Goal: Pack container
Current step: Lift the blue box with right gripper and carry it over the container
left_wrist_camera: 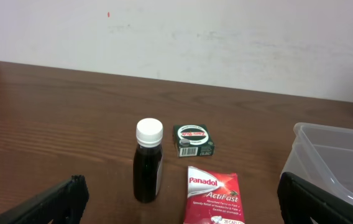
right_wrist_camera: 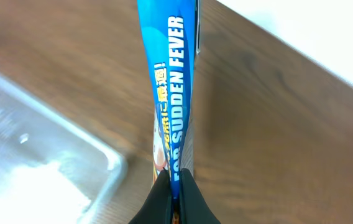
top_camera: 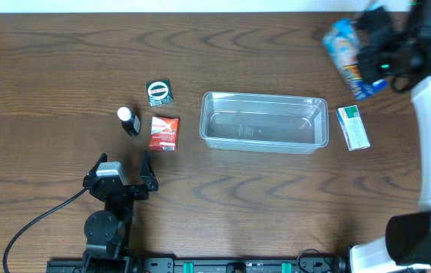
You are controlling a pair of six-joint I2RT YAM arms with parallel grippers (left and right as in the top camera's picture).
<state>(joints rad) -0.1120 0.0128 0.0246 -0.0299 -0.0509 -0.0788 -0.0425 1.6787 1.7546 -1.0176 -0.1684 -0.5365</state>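
The clear container (top_camera: 265, 141) lies at the table's middle and is empty; its corner shows in the left wrist view (left_wrist_camera: 325, 149) and the right wrist view (right_wrist_camera: 96, 162). My right gripper (top_camera: 372, 62) is shut on a blue fever-patch box (top_camera: 347, 47), held in the air past the container's far right corner; the wrist view shows the box (right_wrist_camera: 173, 93) edge-on between the fingers (right_wrist_camera: 175, 186). My left gripper (top_camera: 123, 171) is open and empty, just in front of the red Panadol packet (top_camera: 164, 133), the dark bottle with a white cap (top_camera: 128, 120) and the small green box (top_camera: 159, 92).
A green and white box (top_camera: 353, 127) lies flat to the right of the container. In the left wrist view the bottle (left_wrist_camera: 148, 163), the Panadol packet (left_wrist_camera: 212, 196) and the green box (left_wrist_camera: 192, 139) sit ahead of the fingers. A white wall bounds the far edge.
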